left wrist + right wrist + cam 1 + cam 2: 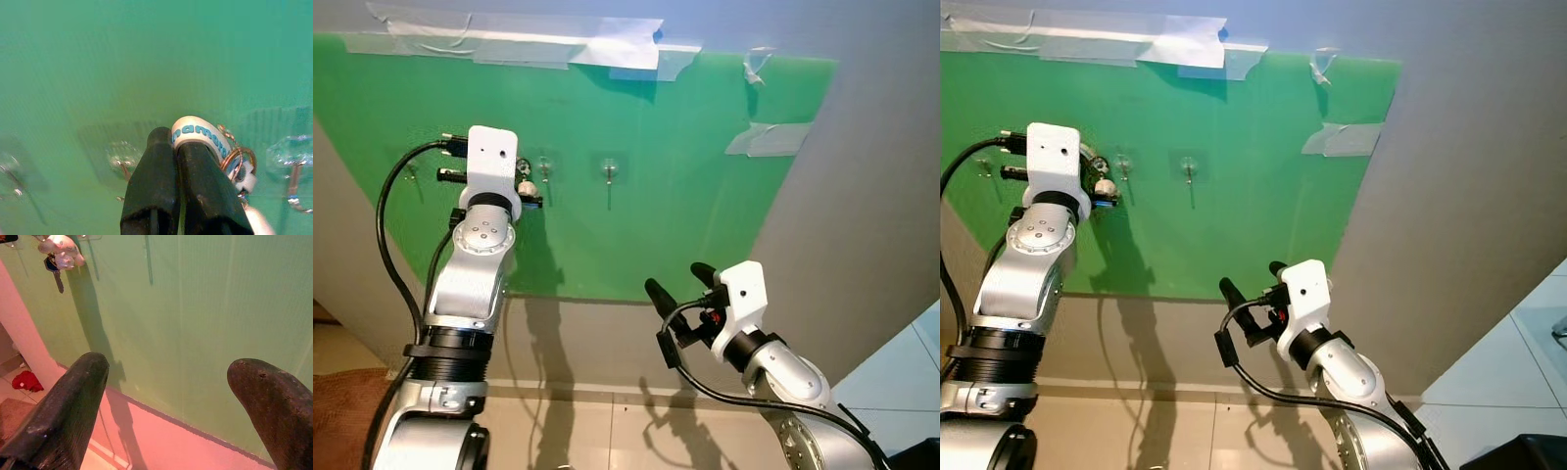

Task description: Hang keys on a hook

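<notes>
A green board [685, 196] is leaning against the wall, fastened along its top edge with strips of clear tape [509, 44], and more tape [769, 139] is holding its edge at two o'clock. Four small clear hooks are sitting in a row on the board: one hook [609, 172] near the centre, a second hook [545, 168] just beside it toward nine o'clock, a third hook [410, 172] hidden behind the left gripper in the head views, and a fourth hook far out at nine o'clock, partly behind the black cable of the left arm.

The left gripper [177, 147] is reaching up against the board, its two black fingers [152, 181] pressing together on the keys [230, 161]. The bunch is showing a white tag printed with blue letters, of which "pamoro" or something close can be read, the rest being hidden; a coppery ring and a pale soft charm are hanging with it. In the head views the keys [526, 182] are sitting right at the tip of the left gripper, just beside the second hook toward nine o'clock; whether they are touching that hook cannot be told. The white wrist housing of the left arm is covering part of the board in front of them.

The right gripper [677, 279] is hanging lower, at five o'clock in the scene, well apart from the hooks, with its fingers [63, 411] spread wide and holding nothing. Below the board a pale wall band is meeting a tiled floor [607, 431], and a small red cloth [27, 381] is lying on the floor.
</notes>
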`<state>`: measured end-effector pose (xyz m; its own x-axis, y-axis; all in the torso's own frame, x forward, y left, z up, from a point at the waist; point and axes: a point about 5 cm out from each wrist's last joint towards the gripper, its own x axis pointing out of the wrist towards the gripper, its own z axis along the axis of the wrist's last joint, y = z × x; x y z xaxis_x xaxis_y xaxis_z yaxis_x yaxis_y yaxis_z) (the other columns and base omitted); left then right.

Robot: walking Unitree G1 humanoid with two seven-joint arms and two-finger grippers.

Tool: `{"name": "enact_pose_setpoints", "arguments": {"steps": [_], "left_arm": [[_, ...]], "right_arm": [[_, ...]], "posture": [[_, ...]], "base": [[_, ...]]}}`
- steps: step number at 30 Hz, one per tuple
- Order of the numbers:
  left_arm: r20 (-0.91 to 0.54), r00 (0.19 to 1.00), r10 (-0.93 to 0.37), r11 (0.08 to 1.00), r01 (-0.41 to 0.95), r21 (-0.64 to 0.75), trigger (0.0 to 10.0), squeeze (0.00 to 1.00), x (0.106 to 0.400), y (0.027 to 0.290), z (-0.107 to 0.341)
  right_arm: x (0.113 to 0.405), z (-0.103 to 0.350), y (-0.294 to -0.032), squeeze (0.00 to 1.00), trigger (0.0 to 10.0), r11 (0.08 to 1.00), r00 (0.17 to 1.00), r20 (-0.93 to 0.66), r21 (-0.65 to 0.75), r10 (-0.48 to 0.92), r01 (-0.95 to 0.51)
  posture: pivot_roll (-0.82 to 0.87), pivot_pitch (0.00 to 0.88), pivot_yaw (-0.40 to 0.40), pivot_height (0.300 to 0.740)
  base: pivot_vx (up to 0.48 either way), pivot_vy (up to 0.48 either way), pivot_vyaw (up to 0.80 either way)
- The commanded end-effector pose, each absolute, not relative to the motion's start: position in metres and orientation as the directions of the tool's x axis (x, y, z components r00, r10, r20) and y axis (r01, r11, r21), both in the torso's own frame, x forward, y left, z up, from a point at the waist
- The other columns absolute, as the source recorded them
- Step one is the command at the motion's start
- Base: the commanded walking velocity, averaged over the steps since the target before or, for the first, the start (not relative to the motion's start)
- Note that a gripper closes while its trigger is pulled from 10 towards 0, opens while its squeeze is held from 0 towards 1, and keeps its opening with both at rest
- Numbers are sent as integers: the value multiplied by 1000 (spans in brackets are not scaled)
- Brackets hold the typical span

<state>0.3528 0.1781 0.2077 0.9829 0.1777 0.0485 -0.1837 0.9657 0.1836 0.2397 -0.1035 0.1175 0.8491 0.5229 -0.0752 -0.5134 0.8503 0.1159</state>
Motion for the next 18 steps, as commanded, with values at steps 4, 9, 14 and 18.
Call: {"name": "enact_pose_setpoints", "arguments": {"steps": [4,9,14,18], "left_arm": [[30,992,119,969,-123,215,0,0,351,168,201],[54,997,55,952,-69,297,0,0,353,160,203],[97,995,-16,895,-29,444,0,0,353,150,206],[102,990,-94,803,15,596,0,0,354,142,204]], "right_arm": [[240,121,-104,0,10000,848,846,-71,108,528,-519],[240,121,-104,0,10000,844,843,-73,106,534,-525],[241,121,-103,0,10000,843,842,-73,105,535,-527],[241,121,-103,0,10000,843,842,-71,107,535,-527]], "posture": [[-35,0,20,740],[-34,0,16,740],[-35,0,18,740],[-36,0,21,740]], "base": [[0,0,0],[0,0,0],[0,0,0],[0,0,0]]}}
